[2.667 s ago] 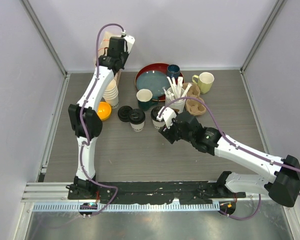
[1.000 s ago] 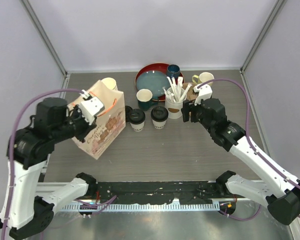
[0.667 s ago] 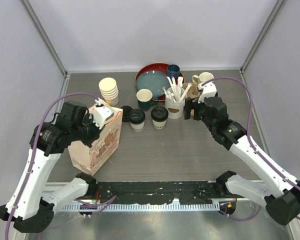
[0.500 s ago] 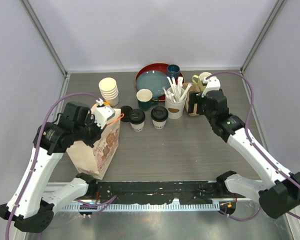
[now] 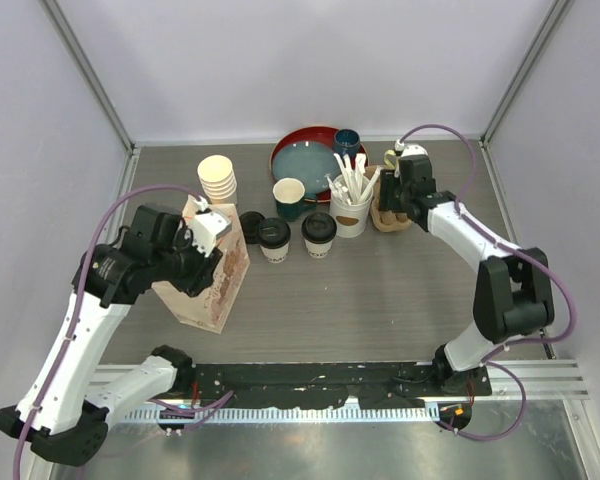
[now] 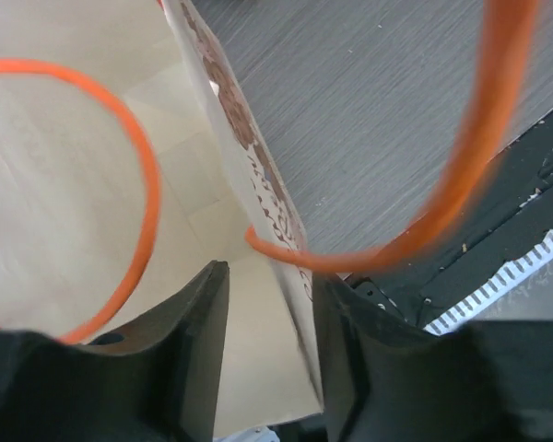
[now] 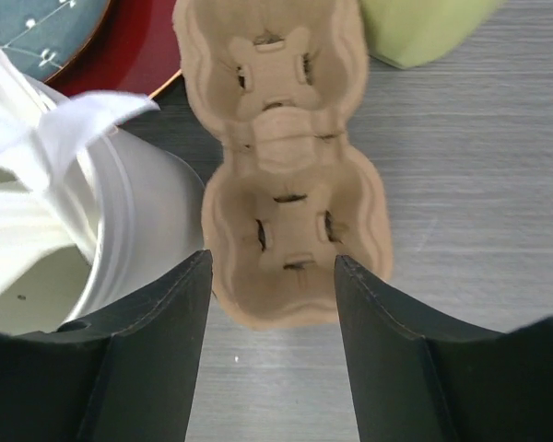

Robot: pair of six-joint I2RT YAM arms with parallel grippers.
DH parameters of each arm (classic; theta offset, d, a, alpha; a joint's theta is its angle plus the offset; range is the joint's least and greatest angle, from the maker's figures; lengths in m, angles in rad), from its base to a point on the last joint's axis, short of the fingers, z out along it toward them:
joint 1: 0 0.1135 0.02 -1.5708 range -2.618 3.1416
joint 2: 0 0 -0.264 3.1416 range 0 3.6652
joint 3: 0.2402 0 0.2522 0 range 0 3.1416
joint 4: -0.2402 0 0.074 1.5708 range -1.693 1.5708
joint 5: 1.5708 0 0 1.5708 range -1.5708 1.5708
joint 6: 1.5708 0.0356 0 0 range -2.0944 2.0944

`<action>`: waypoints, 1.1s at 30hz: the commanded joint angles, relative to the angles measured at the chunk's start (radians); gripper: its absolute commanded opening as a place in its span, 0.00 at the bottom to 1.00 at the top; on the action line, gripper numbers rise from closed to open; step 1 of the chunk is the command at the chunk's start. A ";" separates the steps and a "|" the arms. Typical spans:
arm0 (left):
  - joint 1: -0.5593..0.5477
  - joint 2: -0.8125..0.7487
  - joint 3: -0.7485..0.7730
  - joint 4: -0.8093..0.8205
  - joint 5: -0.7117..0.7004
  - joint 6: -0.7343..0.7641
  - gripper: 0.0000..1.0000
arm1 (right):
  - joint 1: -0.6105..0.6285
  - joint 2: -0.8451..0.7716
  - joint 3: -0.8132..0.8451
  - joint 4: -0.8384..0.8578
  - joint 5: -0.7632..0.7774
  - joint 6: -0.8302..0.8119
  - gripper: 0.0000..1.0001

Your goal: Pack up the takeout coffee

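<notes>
Presently, my left claw (image 6: 269, 281): dark matte fingers parted, astride the thin wall of the paper bag (image 5: 205, 272) without pinching it. The bag is kraft tan, brown-printed, with round orange cord handles (image 6: 147, 184). My right claw (image 7: 272, 267): fingers parted above the pulp carrier (image 7: 290, 230), which is fibrous, tan, with two rounded wells. Beside the carrier stand a smooth white pot (image 5: 350, 205) of white sticks and a pale green mug (image 7: 424, 28). Takeout coffee, two items: first cup (image 5: 273, 240) and second cup (image 5: 319, 233), cream paper with round black lids, upright mid-table between bag and pot, touching neither claw. Against half a second earlier, the bag stands more upright and my right wrist sits further back.
</notes>
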 commanded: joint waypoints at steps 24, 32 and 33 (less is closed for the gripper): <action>0.008 0.029 0.240 -0.087 -0.111 0.007 0.58 | -0.026 0.180 0.070 -0.019 -0.167 -0.038 0.38; 0.006 0.037 0.254 -0.084 -0.108 0.010 0.58 | -0.026 0.054 -0.051 -0.103 -0.112 -0.003 0.30; 0.008 0.038 0.256 -0.086 -0.110 0.011 0.58 | -0.026 0.033 -0.067 -0.103 -0.114 0.002 0.30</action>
